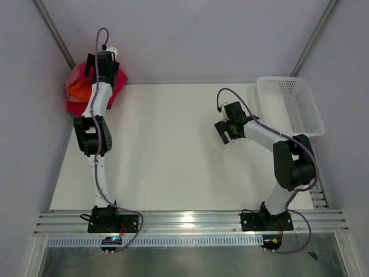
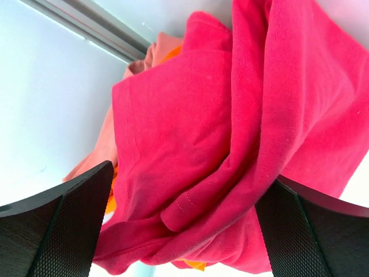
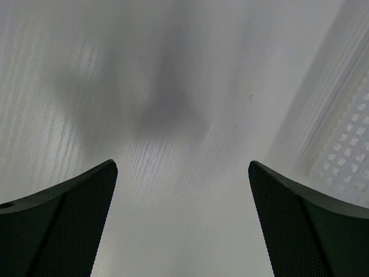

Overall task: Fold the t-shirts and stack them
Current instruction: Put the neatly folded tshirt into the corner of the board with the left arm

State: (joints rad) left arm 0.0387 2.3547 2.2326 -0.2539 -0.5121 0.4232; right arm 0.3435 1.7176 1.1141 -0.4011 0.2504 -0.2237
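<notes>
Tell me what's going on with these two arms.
The left gripper is open at the far left corner of the table, right over a crimson t-shirt. That shirt tops a pile with an orange t-shirt and a pale pink t-shirt. It grips nothing. The right gripper hangs open over bare table beside the white mesh basket, holding nothing. The pile looks rumpled rather than neatly stacked.

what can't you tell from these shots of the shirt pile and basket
- Top view: the left arm covers much of the t-shirts; their number cannot be counted.
- Left wrist view: the crimson t-shirt runs off the edges; its fold outline is hidden.
- Right wrist view: the basket is blurred, cut by the right edge.
</notes>
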